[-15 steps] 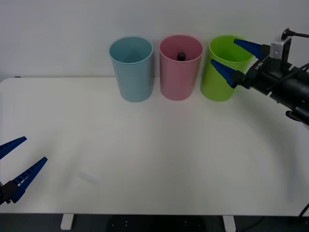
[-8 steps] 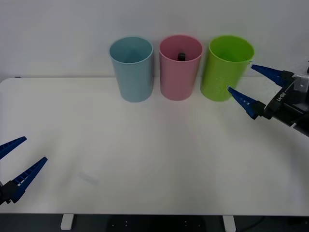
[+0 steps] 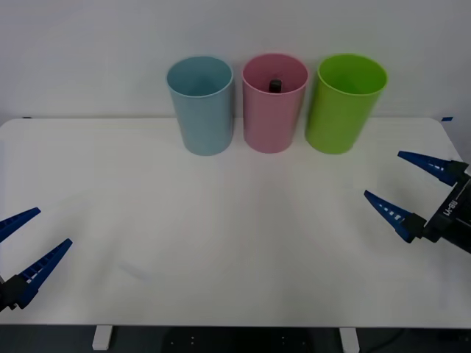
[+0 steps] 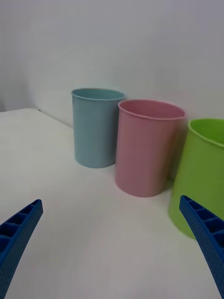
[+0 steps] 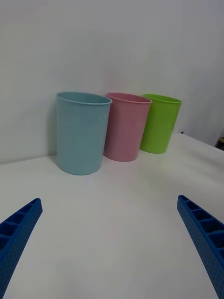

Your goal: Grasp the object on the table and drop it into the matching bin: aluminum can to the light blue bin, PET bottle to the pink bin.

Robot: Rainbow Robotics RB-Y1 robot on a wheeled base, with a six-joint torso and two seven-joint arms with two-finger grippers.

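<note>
1. Hovering at the table's (image 3: 235, 243) near left corner, left gripper (image 3: 20, 250): fingers spread, nothing between them.
2. Right gripper (image 3: 419, 190) over the right edge, fingers spread wide, nothing held, pointing inward across the tabletop.
3. Broad bare white surface lies between both grippers and the far edge.
4. Along the far edge, a row of three upright bins: light blue bin (image 3: 201, 104), pink bin (image 3: 274, 101), lime green bin (image 3: 344, 101). Blue and pink nearly touching; green just beside pink.
5. Front view looks into the rims: PET bottle's (image 3: 276, 85) black cap sits inside the pink bin. Blue and green interiors show no contents.
6. Both wrist views see the bins side-on: outer walls and rims, interiors hidden.
</note>
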